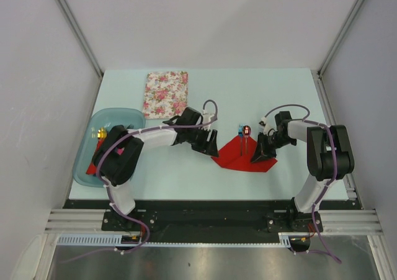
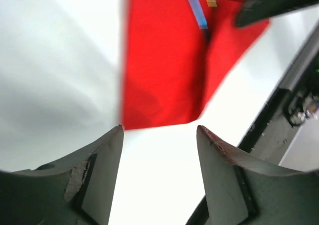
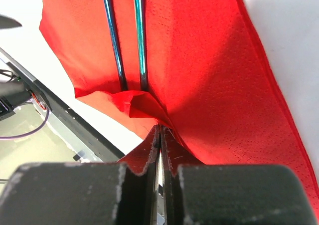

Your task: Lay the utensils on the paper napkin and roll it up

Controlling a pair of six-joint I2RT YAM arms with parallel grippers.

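Right gripper (image 3: 160, 130): fingers pressed together, pinching a bunched corner of the paper napkin (image 3: 214, 65). Left gripper (image 2: 159, 131): fingers apart, nothing between them. It sits just beside the napkin's left corner, and I can't confirm contact.

Utensils: fork (image 1: 240, 131) and spoon (image 1: 247, 130) lie side by side. Handles are on the napkin, heads poke past its far edge over the table (image 1: 279, 94). In the right wrist view both handles run parallel down the red sheet and end just ahead of the pinched fold.

Status: placement looks done. The roll has barely begun: the near corner is folded up at the handle ends and the rest of the sheet lies mostly flat. My read of what's left is to bring the napkin over the handles and roll the whole bundle up.

Floral cloth (image 1: 165, 94) and teal bin (image 1: 93, 128) sit off to the left, not involved.
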